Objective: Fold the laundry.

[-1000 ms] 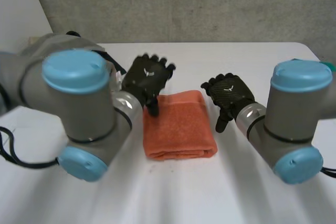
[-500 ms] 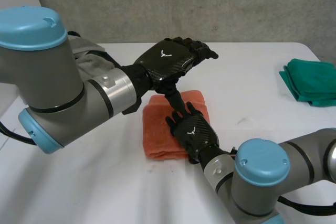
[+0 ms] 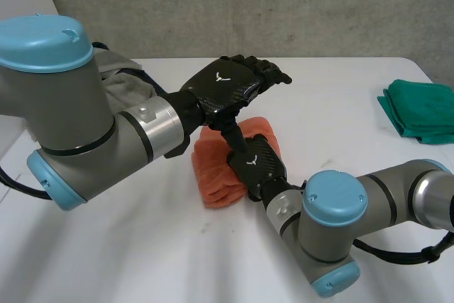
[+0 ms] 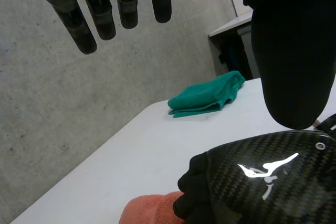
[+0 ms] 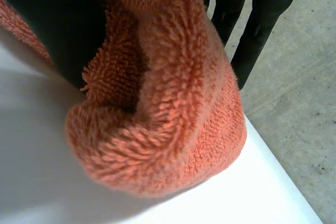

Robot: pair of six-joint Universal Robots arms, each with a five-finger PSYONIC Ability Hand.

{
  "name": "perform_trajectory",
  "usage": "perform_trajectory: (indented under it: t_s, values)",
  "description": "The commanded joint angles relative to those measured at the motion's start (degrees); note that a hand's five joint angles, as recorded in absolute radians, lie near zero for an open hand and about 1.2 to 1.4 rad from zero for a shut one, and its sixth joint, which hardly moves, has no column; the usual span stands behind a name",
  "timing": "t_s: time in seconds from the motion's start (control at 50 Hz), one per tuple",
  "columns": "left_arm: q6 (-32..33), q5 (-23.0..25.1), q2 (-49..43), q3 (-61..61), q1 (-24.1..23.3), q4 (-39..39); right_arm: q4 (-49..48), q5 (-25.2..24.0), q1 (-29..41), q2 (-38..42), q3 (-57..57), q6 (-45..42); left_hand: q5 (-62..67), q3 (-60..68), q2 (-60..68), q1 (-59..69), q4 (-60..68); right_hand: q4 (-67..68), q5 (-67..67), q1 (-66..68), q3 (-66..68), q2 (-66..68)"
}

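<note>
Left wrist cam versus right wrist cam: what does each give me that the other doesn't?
Left wrist view: the left hand with straight fingers, held above the back of the right hand, which sits on the orange towel; a green cloth lies farther along the table. Right wrist view: a close look at the towel's edge, rolled over and gripped in the right hand. Both: the orange towel and the table.

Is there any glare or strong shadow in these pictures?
Head view: even light, soft sheen on the left hand. Left wrist view: gloss on the right hand. Right wrist view: the orange towel casts a soft shadow on the table.
</note>
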Motion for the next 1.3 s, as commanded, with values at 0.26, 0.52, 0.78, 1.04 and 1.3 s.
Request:
perform_trajectory:
  t_s: [0.26, 0.52, 0.78, 1.04, 1.3]
  values:
    - [-0.7, -3.2, 3.1, 0.2, 1.2, 3.9, -1.2, -11.8, -21.0, -10.8, -9.5, 4.4, -0.7, 0.1, 0.3, 0.6, 0.3, 22.5, 26.7, 28.5, 23.0, 22.9]
    - [-1.2, -3.2, 3.5, -1.1, 0.1, 4.1, -15.9, -23.1, -46.8, 0.5, -26.0, 22.7, -0.7, 0.1, 0.3, 0.6, 0.3, 22.5, 26.7, 28.5, 23.0, 22.9]
    - [-0.9, -3.3, 2.8, -3.8, -0.1, 4.3, -23.7, -38.5, -58.3, 22.8, -36.2, 25.7, -0.5, 0.2, 0.5, 0.8, 0.4, 22.5, 26.7, 28.5, 23.0, 22.9]
    - [-0.9, -3.2, 2.6, -4.3, -1.9, 4.3, -23.6, -42.1, -63.9, 24.0, -33.1, 25.7, -0.3, 0.4, 0.6, 1.0, 0.6, -4.5, -0.2, 1.6, -4.0, -4.0]
    - [-0.9, -3.1, 3.7, -4.3, -3.6, 4.3, -1.6, -41.3, -72.8, 4.7, -18.9, 17.4, -0.5, 0.2, 0.5, 0.8, 0.4, -47.5, -43.3, -41.5, -47.0, -47.1]
